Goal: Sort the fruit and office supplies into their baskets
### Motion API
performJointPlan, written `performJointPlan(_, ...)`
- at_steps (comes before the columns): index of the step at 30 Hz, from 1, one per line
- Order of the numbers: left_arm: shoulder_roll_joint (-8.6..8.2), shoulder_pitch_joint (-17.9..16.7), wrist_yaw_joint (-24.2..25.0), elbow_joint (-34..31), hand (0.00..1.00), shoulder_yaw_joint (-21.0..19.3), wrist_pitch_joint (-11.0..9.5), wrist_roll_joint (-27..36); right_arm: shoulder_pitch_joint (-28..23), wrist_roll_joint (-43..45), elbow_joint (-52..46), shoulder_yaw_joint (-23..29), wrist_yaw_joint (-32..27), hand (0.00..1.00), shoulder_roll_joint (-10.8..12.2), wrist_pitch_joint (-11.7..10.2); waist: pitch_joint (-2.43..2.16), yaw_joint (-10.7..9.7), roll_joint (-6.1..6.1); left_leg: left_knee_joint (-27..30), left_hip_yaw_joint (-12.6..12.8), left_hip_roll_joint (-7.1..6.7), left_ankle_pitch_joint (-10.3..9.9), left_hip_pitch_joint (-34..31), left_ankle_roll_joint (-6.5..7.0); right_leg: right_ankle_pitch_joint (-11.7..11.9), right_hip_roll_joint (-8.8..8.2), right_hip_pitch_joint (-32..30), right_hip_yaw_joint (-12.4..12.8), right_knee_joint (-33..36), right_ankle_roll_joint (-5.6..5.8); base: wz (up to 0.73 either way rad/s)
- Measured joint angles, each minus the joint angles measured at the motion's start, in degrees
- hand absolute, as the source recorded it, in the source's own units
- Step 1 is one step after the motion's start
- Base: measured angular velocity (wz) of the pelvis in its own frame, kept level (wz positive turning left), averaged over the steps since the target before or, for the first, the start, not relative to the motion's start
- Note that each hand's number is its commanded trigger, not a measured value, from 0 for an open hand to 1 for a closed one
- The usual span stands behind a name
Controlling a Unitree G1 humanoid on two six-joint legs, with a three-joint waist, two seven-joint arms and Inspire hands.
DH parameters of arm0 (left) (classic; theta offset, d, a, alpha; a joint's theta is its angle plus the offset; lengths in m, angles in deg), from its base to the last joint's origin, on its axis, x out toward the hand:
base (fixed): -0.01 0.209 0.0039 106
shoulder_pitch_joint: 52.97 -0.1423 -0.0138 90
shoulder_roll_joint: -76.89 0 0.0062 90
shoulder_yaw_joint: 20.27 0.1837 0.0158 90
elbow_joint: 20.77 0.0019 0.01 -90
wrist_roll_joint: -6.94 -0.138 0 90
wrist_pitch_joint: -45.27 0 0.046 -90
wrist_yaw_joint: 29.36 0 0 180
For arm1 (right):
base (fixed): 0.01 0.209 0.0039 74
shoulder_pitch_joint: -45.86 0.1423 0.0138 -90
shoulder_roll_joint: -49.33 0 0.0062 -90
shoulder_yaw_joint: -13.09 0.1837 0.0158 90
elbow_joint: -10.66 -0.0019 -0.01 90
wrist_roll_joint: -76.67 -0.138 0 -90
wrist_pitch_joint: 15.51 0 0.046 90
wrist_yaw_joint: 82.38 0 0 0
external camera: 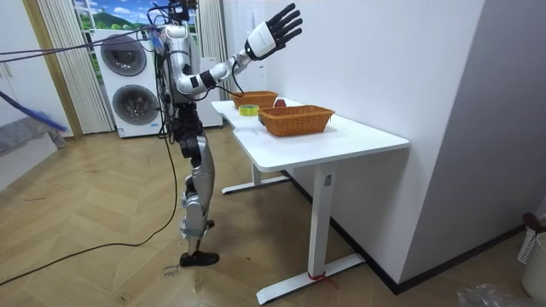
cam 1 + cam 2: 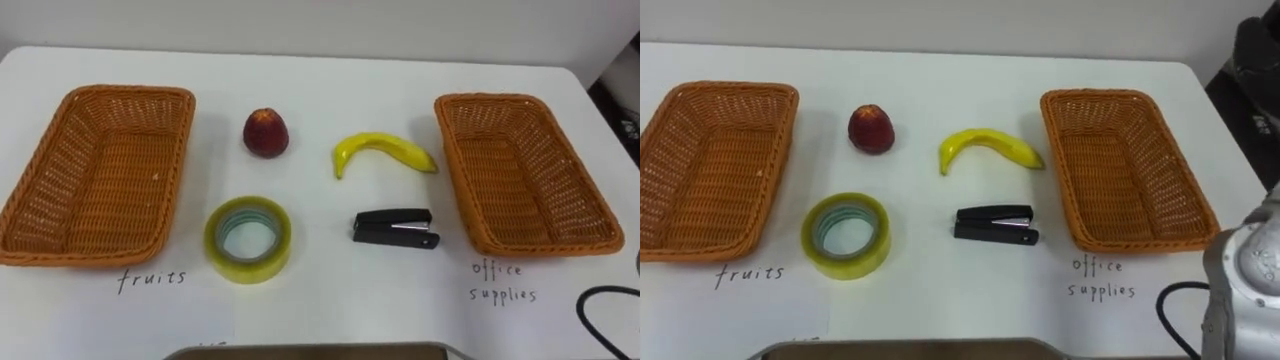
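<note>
My right hand [image 1: 271, 32] is high, fingers spread open. I might bump the round red fruit [image 2: 266, 132] rolling.

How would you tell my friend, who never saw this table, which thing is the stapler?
On the white table, find the wicker basket at the robot's right. Just left of its near end, in front of the banana, lies the stapler. It is the only black one among the loose items, long and low with a silver strip, unlike the round yellowish tape roll beside it.
</note>
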Motion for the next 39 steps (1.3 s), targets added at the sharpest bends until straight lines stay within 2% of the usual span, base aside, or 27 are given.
performJointPlan(4, 0.19, -0.1, 0.0, -0.1, 0.0, 0.0, 0.0, -0.1, 0.0, 1.3, -1.0, -0.6, 4.6, 0.0, -1.1, 0.0, -0.05, 0.1, 0.0, 0.0, 0.0, 0.02, 0.0, -0.1, 0.0, 0.0, 0.02, 0.0, 0.0, 0.0, -0.07, 0.0)
performJointPlan(6, 0.05, -0.3, 0.0, 0.1, 0.0, 0.0, 0.0, -0.2, 0.0, 3.5, -1.0, -1.8, 7.9, 0.0, -2.6, 0.2, -0.1, 0.1, 0.23, 0.0, 0.0, 0.03, 0.0, 0.1, 0.0, 0.1, 0.05, 0.2, 0.2, 0.0, -0.08, 0.0)
performJointPlan(8, 0.02, -0.4, 0.2, 0.1, 0.0, 0.1, 0.0, -0.1, 0.0, 4.9, -0.6, -2.9, 11.1, 0.0, -3.5, 0.7, 0.04, 0.1, 0.43, 0.0, -0.1, 0.03, 0.0, 0.3, 0.0, 0.1, 0.06, 0.8, 0.1, -0.1, -0.08, 0.0)
performJointPlan(11, 0.12, -0.3, 1.2, 0.1, 0.0, 0.2, 0.0, 0.0, -0.1, 6.3, -0.3, -5.5, 16.5, 0.0, -3.7, 2.2, 0.12, 0.1, 0.54, 0.0, -0.1, 0.03, 0.0, 0.4, 0.0, 0.1, 0.06, 0.9, 0.2, -0.1, -0.08, 0.0)
performJointPlan(13, 0.27, -0.3, 2.1, 0.2, 0.0, 0.2, 0.0, 0.0, -0.4, 7.0, -0.2, -6.7, 19.5, 0.0, -3.7, 2.5, 0.13, 0.2, 0.53, 0.1, -0.1, 0.03, 0.0, 0.4, 0.0, 0.1, 0.06, 0.9, 0.1, -0.1, -0.08, 0.0)
performJointPlan(16, 0.36, -0.3, 3.1, 0.1, 0.0, 0.0, -0.1, -0.1, -0.5, 10.5, 0.0, -8.3, 22.8, 0.0, -4.2, 3.0, 0.17, 1.3, 0.49, 0.1, -0.1, 0.06, 0.0, 0.6, 0.0, 0.1, 0.07, 0.8, 0.2, -0.1, -0.08, 0.0)
performJointPlan(23, 0.92, -0.4, 4.5, -0.5, 0.0, 0.0, -0.1, 0.0, -0.6, 13.4, 0.0, -10.5, 31.1, 0.0, -5.3, 5.1, 0.11, 2.3, -0.47, 0.1, -0.3, 0.06, 0.0, 0.3, -0.01, 0.1, 0.06, 0.8, -0.1, -0.1, -0.1, 0.0)
performJointPlan(27, 2.13, -0.2, 5.9, -0.5, 0.0, -0.2, -0.1, 0.0, -0.5, 13.2, -0.2, -10.5, 37.7, 0.0, -8.1, 6.6, 0.13, 2.7, -1.56, 0.1, -0.4, 0.06, 0.0, 0.2, -0.01, 0.1, 0.06, 0.9, -0.1, -0.1, -0.1, 0.0)
performJointPlan(30, 2.87, 0.0, 6.3, -0.4, 0.0, -0.3, -0.1, 0.0, -0.6, 13.5, -0.2, -10.5, 41.5, 0.0, -8.6, 7.4, 0.2, 2.8, -2.26, 0.2, -0.4, 0.06, 0.0, 0.3, 0.0, 0.1, 0.06, 0.8, 0.0, -0.1, -0.1, 0.0)
performJointPlan(39, 3.23, 0.4, 7.3, -0.4, 0.0, -0.2, 0.3, 0.0, -0.5, 13.5, -0.2, -10.5, 50.5, 0.0, -8.6, 7.9, 0.32, 3.0, -2.22, 0.0, -0.4, 0.17, 0.0, 0.2, -0.02, 0.1, 0.16, 0.8, 0.0, -0.1, -0.15, 0.0)
